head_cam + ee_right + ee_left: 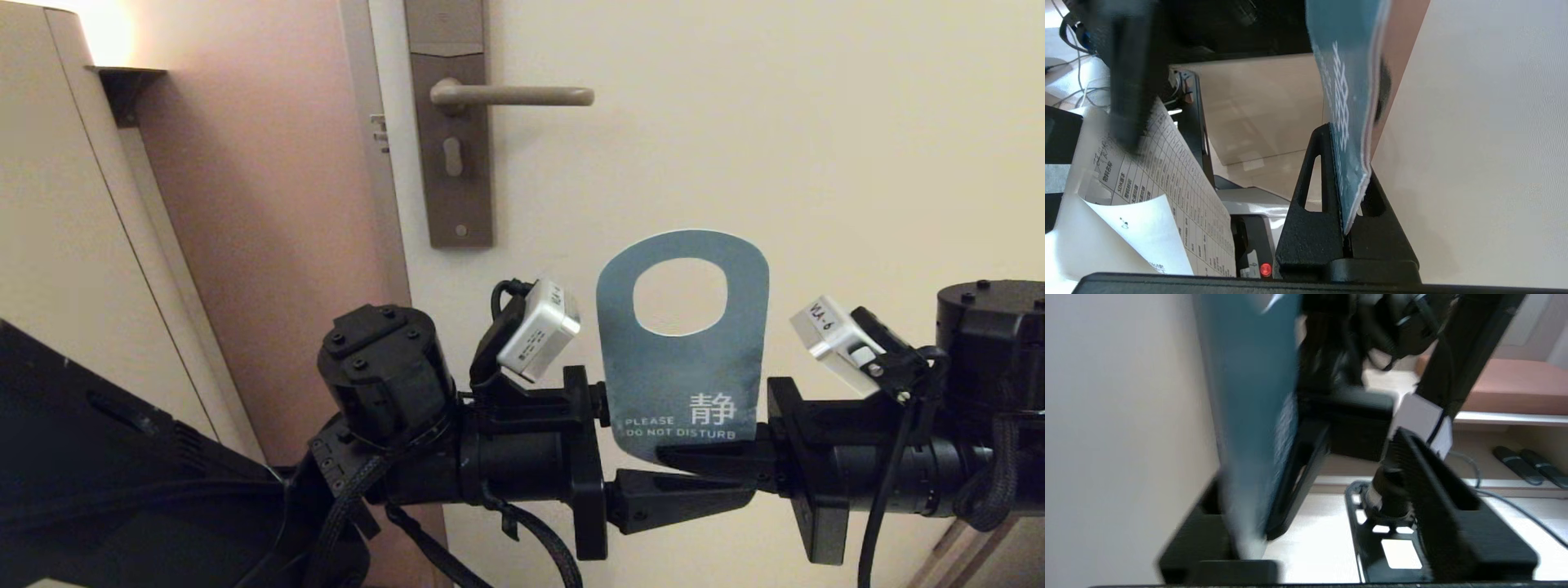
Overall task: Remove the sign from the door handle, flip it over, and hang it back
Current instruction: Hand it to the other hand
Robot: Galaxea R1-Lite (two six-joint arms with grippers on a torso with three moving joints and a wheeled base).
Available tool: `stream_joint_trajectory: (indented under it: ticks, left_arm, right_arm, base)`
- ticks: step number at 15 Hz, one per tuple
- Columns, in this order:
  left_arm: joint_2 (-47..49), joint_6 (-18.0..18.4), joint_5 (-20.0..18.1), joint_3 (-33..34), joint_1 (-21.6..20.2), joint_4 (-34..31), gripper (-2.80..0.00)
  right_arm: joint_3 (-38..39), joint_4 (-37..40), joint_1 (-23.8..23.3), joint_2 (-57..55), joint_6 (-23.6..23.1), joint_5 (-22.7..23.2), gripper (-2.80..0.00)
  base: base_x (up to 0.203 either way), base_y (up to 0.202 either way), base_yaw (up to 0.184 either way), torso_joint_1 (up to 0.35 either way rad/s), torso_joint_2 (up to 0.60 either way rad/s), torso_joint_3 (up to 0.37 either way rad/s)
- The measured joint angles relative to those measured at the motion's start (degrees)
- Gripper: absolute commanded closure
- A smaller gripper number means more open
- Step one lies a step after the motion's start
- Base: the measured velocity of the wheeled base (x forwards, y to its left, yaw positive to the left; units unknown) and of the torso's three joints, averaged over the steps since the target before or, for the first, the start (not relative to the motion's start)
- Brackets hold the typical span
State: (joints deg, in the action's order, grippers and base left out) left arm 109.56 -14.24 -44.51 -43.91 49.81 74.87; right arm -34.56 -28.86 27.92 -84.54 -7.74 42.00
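Observation:
The sign (684,367) stands upright in front of the door, blue "PLEASE DO NOT DISTURB" side facing me, oval hole at the top. My right gripper (722,465) is shut on its lower edge; in the right wrist view the sign (1347,61) is pinched between the black fingers of that gripper (1345,196). My left gripper (653,478) is open around the sign's lower left corner. In the left wrist view the sign (1249,416) rests near one finger of the left gripper (1310,465). The door handle (510,96) is above and to the left, with nothing hanging on it.
The handle's tall brown-grey backplate (453,163) sits at the cream door's (857,163) left edge. A pinkish wall (269,204) and a cabinet (49,204) lie to the left. A printed paper sheet (1147,183) shows below in the right wrist view.

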Motion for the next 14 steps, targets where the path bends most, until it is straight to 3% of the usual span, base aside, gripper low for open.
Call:
stream_joint_trajectory:
  ticks: [10, 14]
  left_arm:
    - [1.13, -1.93, -0.25, 4.21, -0.62, 7.42, -2.80]
    - [1.33, -2.54, -0.39, 7.27, -3.10, 11.35, -2.80]
  right_arm:
    - [0.85, -0.09, -0.24, 0.39, 0.00, -0.03, 0.00]
    - [0.80, -0.09, -0.33, 0.41, 0.00, -0.03, 0.00]
  base:
    - [0.000, 0.000, 0.000, 0.000, 0.00, 0.000]
    - [0.000, 0.000, 0.000, 0.000, 0.00, 0.000]
